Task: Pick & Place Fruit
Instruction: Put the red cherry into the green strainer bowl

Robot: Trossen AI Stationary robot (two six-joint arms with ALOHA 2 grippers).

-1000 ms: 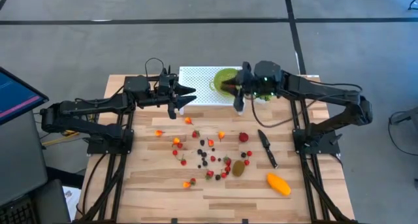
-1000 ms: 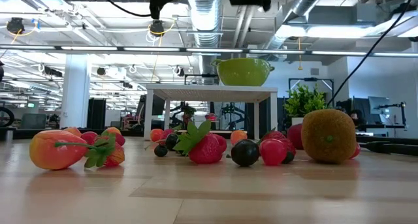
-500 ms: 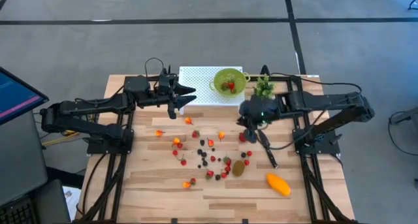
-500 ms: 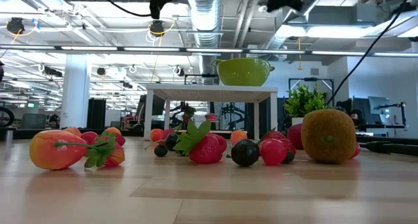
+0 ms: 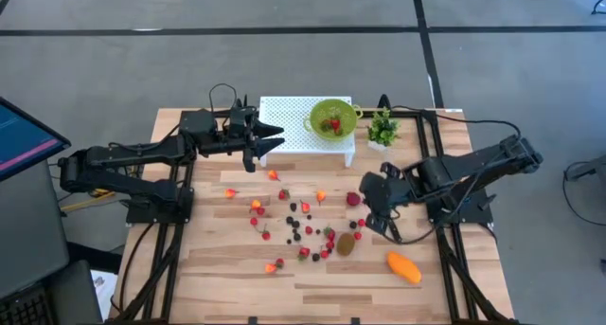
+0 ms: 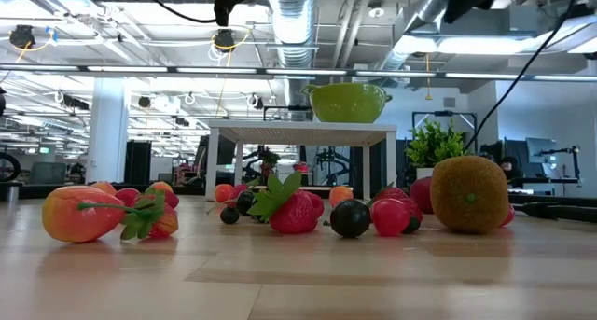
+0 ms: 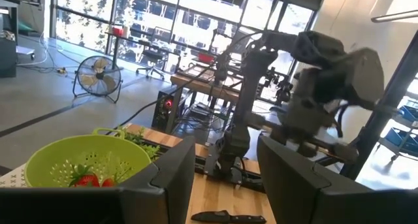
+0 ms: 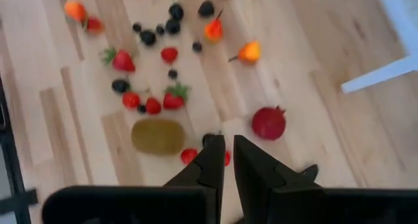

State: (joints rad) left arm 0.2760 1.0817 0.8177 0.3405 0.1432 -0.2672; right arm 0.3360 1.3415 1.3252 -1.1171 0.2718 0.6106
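Above the worktop (image 5: 227,268), right hand (image 5: 371,211) nearly closed, empty, near pomegranate; reopen before descending; left hand (image 5: 270,133) half-open, idle.

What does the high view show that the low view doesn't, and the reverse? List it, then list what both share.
High view only: both arms, the left hand by the white stand, the right hand over the scattered fruit, the black knife, the mango, and strawberries inside the green colander.
Low view only: the room behind the table.
Both: colander, stand, potted plant, kiwi, berries.
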